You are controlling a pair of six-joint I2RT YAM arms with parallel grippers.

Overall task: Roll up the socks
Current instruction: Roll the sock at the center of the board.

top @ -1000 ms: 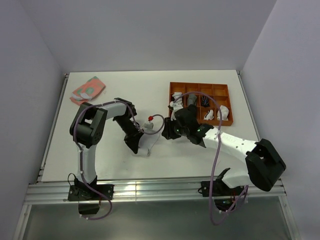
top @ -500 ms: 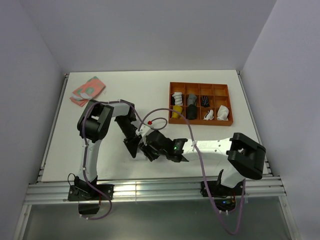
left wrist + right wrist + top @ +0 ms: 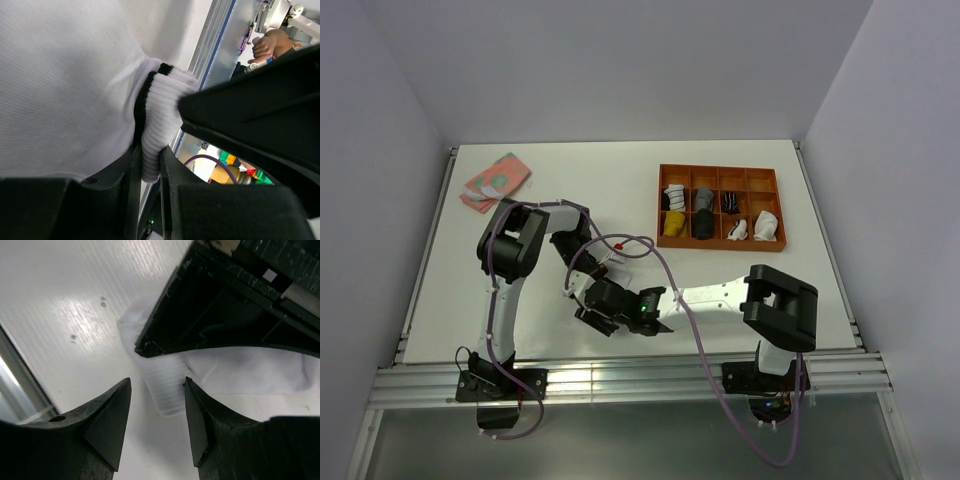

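The white sock [image 3: 75, 75] with black cuff bands [image 3: 142, 100] lies on the table. My left gripper [image 3: 149, 170] is shut on its ribbed cuff. In the top view the left gripper [image 3: 584, 292] and the right gripper [image 3: 601, 313] meet at the table's front middle and hide the sock. My right gripper [image 3: 157, 381] is open, with its fingers on either side of the sock's ribbed end [image 3: 167, 387], just below the left gripper's black body [image 3: 225, 315]. The pink sock with teal patches [image 3: 495, 180] lies flat at the far left.
An orange compartment tray [image 3: 767, 180] at the back right holds several rolled socks, one of them black with white stripes [image 3: 731, 202]. The table's front edge and metal rail [image 3: 620, 375] run just below the grippers. Purple cables loop over both arms.
My right arm swung from the middle of the table leftward and toward the front edge, ending beside the left gripper at the white sock. The left gripper stayed on the sock.
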